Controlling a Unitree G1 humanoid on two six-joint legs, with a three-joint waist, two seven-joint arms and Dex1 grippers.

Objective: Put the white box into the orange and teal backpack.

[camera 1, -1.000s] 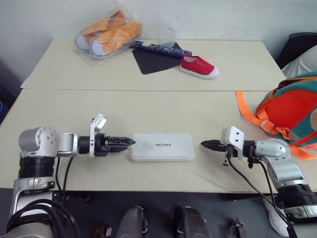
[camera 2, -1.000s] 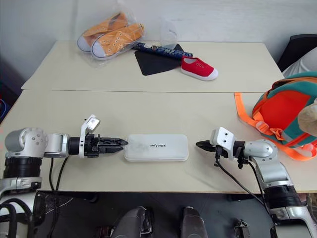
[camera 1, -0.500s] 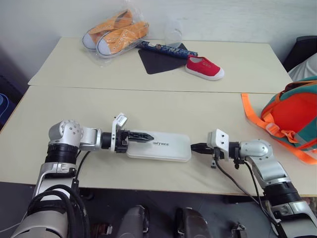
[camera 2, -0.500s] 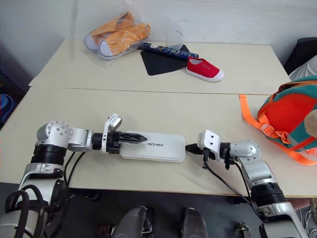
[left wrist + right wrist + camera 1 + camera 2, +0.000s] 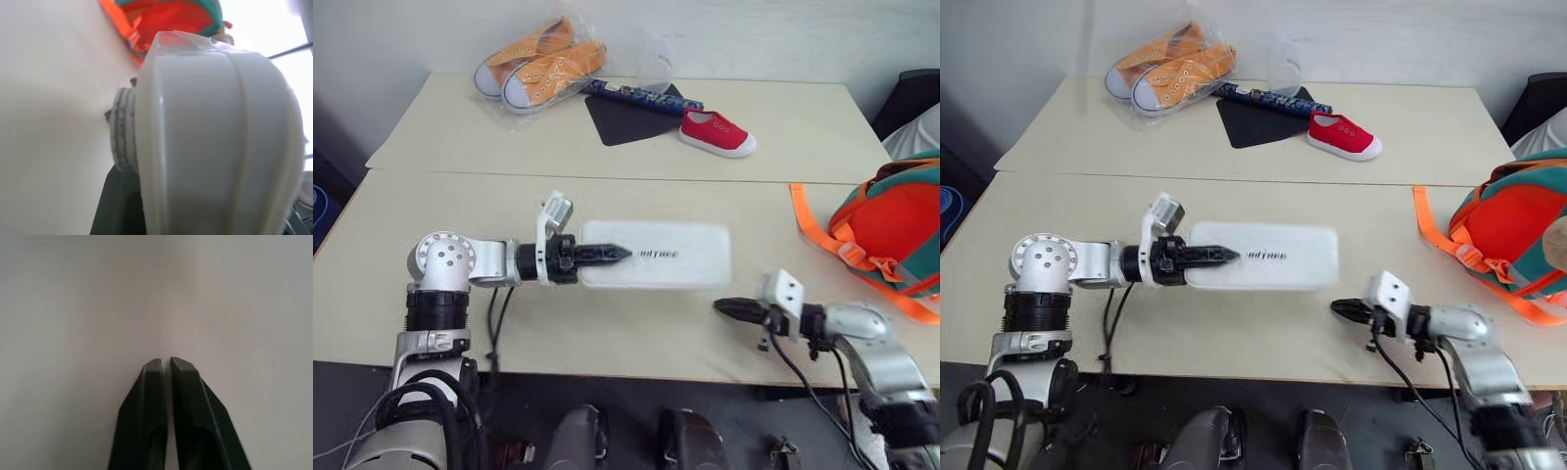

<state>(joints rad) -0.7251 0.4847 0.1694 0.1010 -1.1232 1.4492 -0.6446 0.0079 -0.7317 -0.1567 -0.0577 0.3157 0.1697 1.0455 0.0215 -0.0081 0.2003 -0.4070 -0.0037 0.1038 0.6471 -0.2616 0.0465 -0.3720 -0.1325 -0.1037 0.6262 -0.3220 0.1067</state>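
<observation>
Two beige tables point(image 5: 607, 323) abut; left hand point(image 5: 617, 255) grips the white box point(image 5: 675, 257), right hand point(image 5: 724, 307) nearly closed.

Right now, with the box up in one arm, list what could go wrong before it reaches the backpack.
1. The left gripper grips the white box by one short end only, so the long unsupported end could sag or slip free.
2. The right gripper sits low between box and orange and teal backpack, so the carry could clip it.
3. The backpack's opening isn't visible from here, so the box may meet closed fabric.

White box point(image 5: 656, 256) now lifted by left tool point(image 5: 625, 255); right tool point(image 5: 719, 306) withdrawn.
</observation>
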